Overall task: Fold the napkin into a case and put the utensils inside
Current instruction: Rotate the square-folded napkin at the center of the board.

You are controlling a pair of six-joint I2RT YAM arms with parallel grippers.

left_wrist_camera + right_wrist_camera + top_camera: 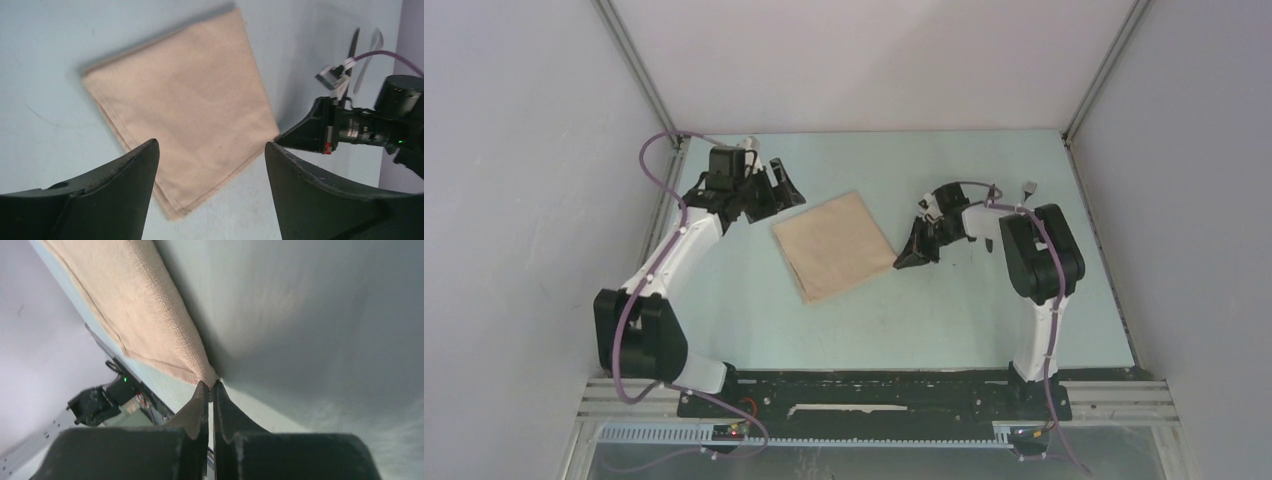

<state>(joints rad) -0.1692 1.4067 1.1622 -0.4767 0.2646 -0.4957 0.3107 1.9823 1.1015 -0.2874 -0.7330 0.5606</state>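
The beige napkin lies flat on the table as a folded square, one corner pointing at each arm. My right gripper is down at the napkin's right corner. In the right wrist view its fingertips are shut together on that corner of the napkin. My left gripper hovers open just beyond the napkin's far left corner, holding nothing. Its jaws stand wide apart over the napkin in the left wrist view. A dark knife and a light fork lie side by side behind the right arm.
The right arm's wrist and camera sit low beside the napkin's right corner. A purple cable with a connector loops above it. Side walls enclose the pale green table.
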